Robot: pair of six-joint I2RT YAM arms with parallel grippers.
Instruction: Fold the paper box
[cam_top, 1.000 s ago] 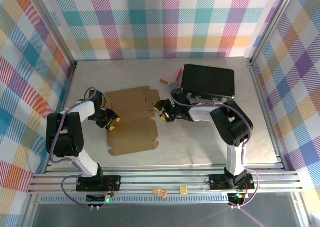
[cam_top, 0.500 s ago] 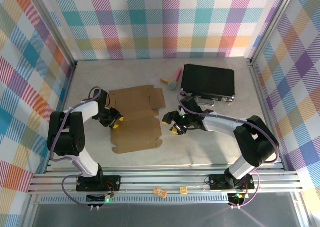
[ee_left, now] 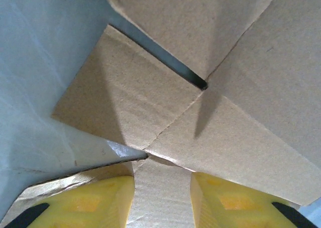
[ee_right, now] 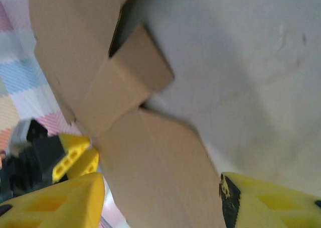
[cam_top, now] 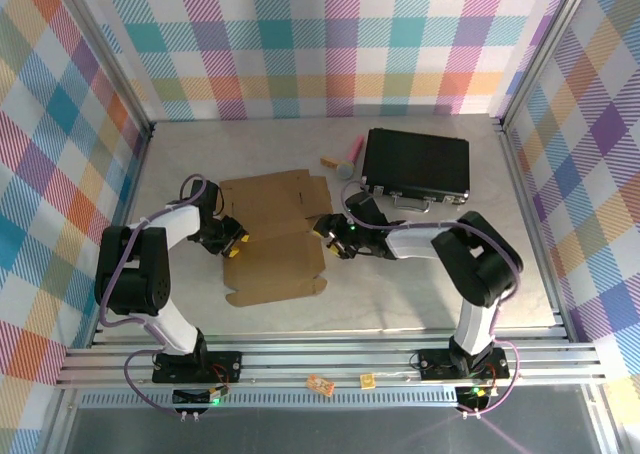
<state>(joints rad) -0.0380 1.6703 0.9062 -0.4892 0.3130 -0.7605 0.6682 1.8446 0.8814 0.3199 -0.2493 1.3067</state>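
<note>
The paper box (cam_top: pixel 270 236) is a flat brown cardboard sheet with flaps, lying on the table left of centre. My left gripper (cam_top: pixel 230 240) is at its left edge. In the left wrist view its yellow fingers (ee_left: pixel 85 203) stand a little apart, and cardboard (ee_left: pixel 165 112) fills the gap (ee_left: pixel 161 200) and most of the space ahead. My right gripper (cam_top: pixel 330 229) is at the sheet's right edge. Its jaws (ee_right: pixel 160 208) are wide open and straddle a cardboard flap (ee_right: pixel 150 162) without pinching it.
A black hard case (cam_top: pixel 415 164) lies at the back right, close behind my right arm. A pink and grey object (cam_top: pixel 345 159) sits left of it. Two small items (cam_top: pixel 320 384) rest on the front rail. Checkered walls enclose the table (cam_top: pixel 420 284).
My right gripper swung away toward the near right, then came back to the sheet's right edge. The sheet has shifted slightly right. The left gripper has barely moved.
</note>
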